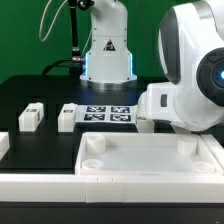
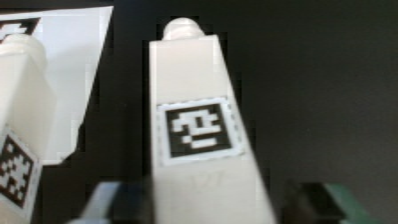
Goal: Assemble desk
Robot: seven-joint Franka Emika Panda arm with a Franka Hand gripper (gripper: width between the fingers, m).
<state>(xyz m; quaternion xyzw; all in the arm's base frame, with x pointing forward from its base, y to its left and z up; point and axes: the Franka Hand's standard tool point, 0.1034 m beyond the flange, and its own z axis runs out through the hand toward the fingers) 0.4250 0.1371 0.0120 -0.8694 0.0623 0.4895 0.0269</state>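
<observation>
The white desk tabletop panel (image 1: 140, 160), with a raised rim and round corner sockets, lies at the front of the exterior view. In the wrist view a white square leg (image 2: 199, 100) with a black-and-white tag lies on the black table between my gripper's (image 2: 221, 202) two fingers. The fingers (image 2: 103, 203) stand on either side of the leg with dark gaps showing, so the gripper is open. A second tagged leg (image 2: 22, 110) lies beside it. In the exterior view the arm's wrist housing (image 1: 190, 70) hides the gripper and this leg.
Two more tagged legs (image 1: 30, 118) (image 1: 68, 117) lie on the black table at the exterior view's left. The marker board (image 1: 108, 113) lies in the middle, in front of the robot base (image 1: 108, 55). A long white rail (image 1: 110, 188) runs along the front.
</observation>
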